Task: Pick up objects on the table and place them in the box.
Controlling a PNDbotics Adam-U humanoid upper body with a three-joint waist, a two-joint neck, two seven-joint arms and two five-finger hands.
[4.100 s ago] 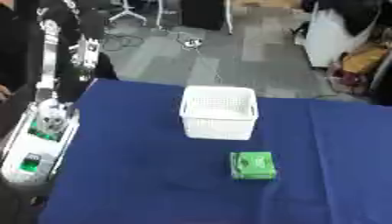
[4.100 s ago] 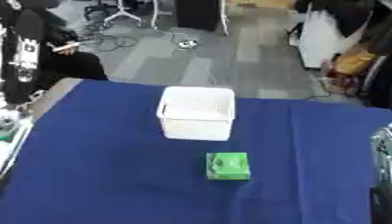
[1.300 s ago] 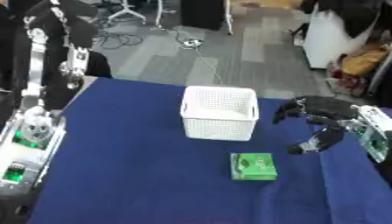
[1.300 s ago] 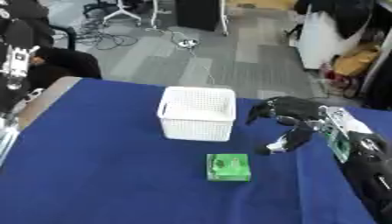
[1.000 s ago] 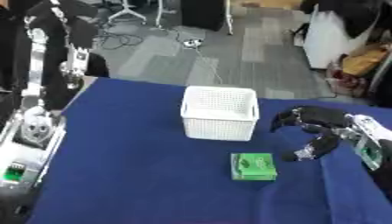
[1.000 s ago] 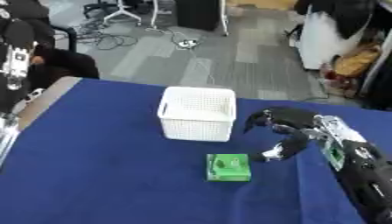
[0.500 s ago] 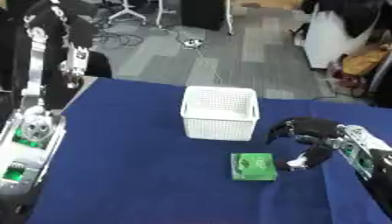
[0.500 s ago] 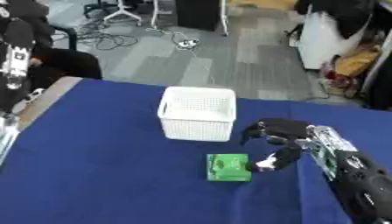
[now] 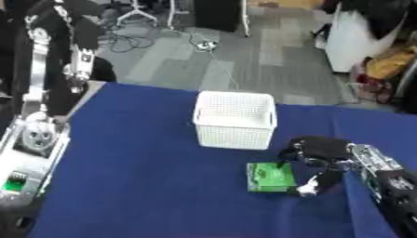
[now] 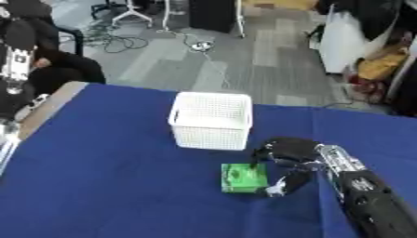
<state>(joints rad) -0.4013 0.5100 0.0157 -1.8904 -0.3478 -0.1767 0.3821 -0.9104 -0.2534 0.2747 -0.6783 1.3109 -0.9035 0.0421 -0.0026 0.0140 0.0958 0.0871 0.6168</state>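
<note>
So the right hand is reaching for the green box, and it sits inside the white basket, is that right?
Not quite. The green box lies on the blue table, in front of the white basket, not inside it; the left eye view shows this. The right hand is indeed reaching for it.

Beyond the blue-covered table (image 9: 146, 153), grey floor (image 9: 277, 56) with loose cables (image 9: 199, 44) and what looks like a chair base (image 9: 134, 16).

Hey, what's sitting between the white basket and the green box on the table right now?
Nothing: only bare blue tablecloth lies between the white basket and the green box, shown best in the left eye view. The right hand comes from the box's right.
</note>
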